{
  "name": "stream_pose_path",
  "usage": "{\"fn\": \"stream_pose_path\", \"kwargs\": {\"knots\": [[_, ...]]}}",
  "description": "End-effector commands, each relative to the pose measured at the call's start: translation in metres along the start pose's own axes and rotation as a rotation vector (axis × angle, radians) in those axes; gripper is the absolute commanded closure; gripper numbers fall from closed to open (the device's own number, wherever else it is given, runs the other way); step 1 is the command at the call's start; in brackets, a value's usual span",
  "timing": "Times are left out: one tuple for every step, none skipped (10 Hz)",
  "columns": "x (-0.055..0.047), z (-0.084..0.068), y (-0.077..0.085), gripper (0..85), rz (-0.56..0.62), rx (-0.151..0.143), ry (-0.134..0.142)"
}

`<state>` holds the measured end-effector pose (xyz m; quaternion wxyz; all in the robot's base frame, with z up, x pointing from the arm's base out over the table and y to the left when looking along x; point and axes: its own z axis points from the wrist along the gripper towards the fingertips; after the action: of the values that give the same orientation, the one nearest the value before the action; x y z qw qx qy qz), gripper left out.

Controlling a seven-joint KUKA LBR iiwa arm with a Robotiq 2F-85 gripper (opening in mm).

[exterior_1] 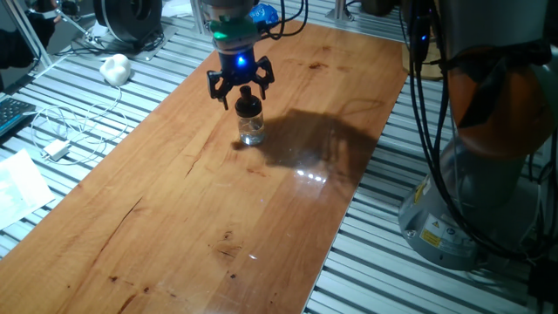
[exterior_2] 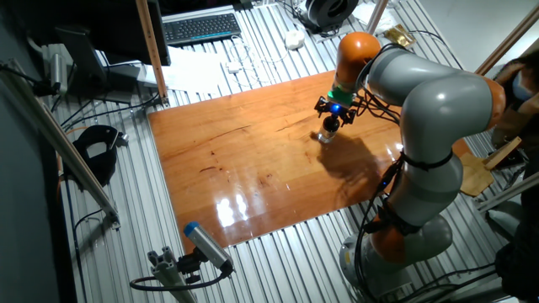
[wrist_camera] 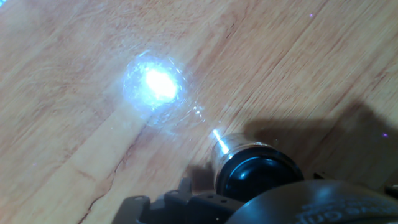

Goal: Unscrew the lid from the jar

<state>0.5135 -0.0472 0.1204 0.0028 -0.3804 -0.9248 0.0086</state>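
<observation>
The small clear glass jar stands upright on the wooden table, towards its far end. Its black lid is on it, with the narrower knob pointing up. My gripper hangs straight above the jar with its fingers spread, one on each side of the knob, just over the lid. I see no contact with the lid. In the other fixed view the gripper is over the jar. In the hand view the lid sits at the bottom edge, partly hidden by the dark hand.
A white lump and cables lie on the slatted bench left of the table. The arm's grey base stands to the right. A keyboard and a blue-tipped tool lie off the table.
</observation>
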Motion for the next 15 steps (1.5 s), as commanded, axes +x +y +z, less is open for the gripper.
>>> {"fn": "stream_pose_path", "kwargs": {"knots": [[-0.0001,0.0008,-0.0007,0.0,0.0,-0.001,0.001],[-0.0001,0.0024,-0.0017,0.0,0.001,-0.006,0.002],[0.0003,0.0037,-0.0013,0.0,0.003,-0.005,-0.001],[0.0002,0.0046,-0.0011,0.0,0.004,-0.005,-0.003],[0.0001,0.0056,-0.0009,0.0,0.006,-0.006,-0.006],[0.0002,0.0058,-0.0008,0.0,0.006,-0.003,-0.01],[0.0002,0.0059,-0.0008,0.0,0.006,-0.001,-0.014],[0.0003,0.0061,-0.0009,17.0,0.006,0.0,-0.017],[0.0004,0.0062,-0.001,17.0,0.003,0.002,-0.019],[0.0005,0.0063,-0.001,17.0,0.002,0.004,-0.022],[0.0006,0.0063,-0.001,17.0,-0.002,0.005,-0.022],[0.0006,0.0063,-0.0011,17.0,-0.001,0.006,-0.023],[0.0005,0.0064,-0.0011,17.0,-0.003,0.006,-0.023],[0.0003,0.0066,-0.0014,17.0,-0.006,0.007,-0.024],[-0.0001,0.0069,-0.0022,17.0,-0.018,0.016,-0.03]]}}
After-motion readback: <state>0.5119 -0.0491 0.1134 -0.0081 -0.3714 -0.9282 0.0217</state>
